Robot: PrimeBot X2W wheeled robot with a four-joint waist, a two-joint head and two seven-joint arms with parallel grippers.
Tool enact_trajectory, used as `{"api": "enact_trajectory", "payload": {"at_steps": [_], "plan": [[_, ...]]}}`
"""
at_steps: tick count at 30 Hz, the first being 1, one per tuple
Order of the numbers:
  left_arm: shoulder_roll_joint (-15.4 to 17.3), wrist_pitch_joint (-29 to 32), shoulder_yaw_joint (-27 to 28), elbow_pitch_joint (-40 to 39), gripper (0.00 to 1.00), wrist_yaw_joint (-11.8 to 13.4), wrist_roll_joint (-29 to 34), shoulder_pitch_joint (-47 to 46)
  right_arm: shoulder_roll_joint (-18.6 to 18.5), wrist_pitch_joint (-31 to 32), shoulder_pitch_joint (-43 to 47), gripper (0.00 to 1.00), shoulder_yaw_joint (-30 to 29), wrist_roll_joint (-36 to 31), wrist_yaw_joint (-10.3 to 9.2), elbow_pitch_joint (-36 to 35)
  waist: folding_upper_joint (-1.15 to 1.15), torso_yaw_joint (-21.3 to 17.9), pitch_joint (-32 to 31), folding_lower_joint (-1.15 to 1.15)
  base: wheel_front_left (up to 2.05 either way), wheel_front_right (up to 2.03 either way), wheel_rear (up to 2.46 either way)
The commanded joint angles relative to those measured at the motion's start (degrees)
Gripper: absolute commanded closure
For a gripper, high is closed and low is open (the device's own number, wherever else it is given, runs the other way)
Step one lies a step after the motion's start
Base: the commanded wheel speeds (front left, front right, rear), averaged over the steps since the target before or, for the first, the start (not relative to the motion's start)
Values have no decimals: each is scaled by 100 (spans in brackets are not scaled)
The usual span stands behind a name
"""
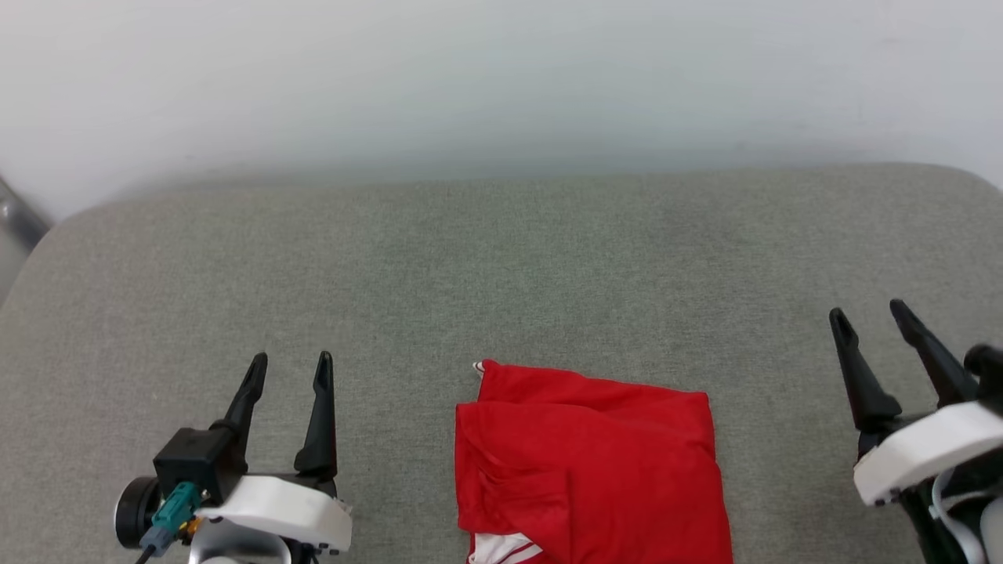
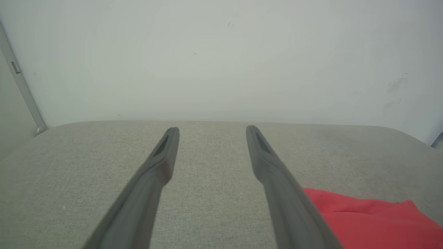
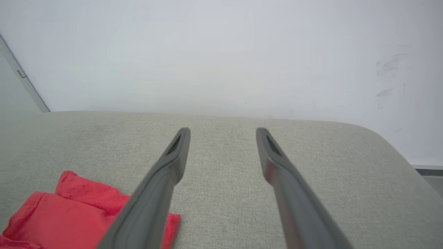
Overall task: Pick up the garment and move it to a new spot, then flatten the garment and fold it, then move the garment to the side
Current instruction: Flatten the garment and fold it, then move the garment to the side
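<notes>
Garment (image 1: 588, 462): folded red jersey, lying on the grey cushion (image 1: 501, 258) at the near middle, white striped trim peeking out at its near edge.
Left gripper (image 1: 291, 360): fingers spread wide, empty, well to the left of the cloth.
Right gripper (image 1: 869, 312): fingers spread wide, empty, well to the right of the cloth.
Between claws and cloth: bare grey upholstery.
Surroundings: pale wall (image 1: 501, 78) behind the cushion; metal rail (image 1: 16, 215) at the far left corner.

On the surface (image 1: 501, 258), the garment (image 1: 588, 462) lies at lower centre of the frame, between the left end effector (image 1: 291, 360) at lower left and the right end effector (image 1: 867, 310) at far right.
</notes>
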Motion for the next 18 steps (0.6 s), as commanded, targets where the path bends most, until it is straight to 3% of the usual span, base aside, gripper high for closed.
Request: {"api": "enact_trajectory", "payload": {"at_steps": [1,8,18], "plan": [[17,-35,15,34,0,26,-39,108,97,-158,175,0,-23,-74,-2,-115,0,-34,-88,0,0,0,0],[0,-65,21,119,0,66,-99,355,488,-527,769,0,-86,-318,-1,-587,0,-51,-227,0,0,0,0],[40,-85,17,115,0,121,-88,467,575,-390,851,0,-96,-397,-2,-758,0,-39,-247,0,0,0,0]]}}
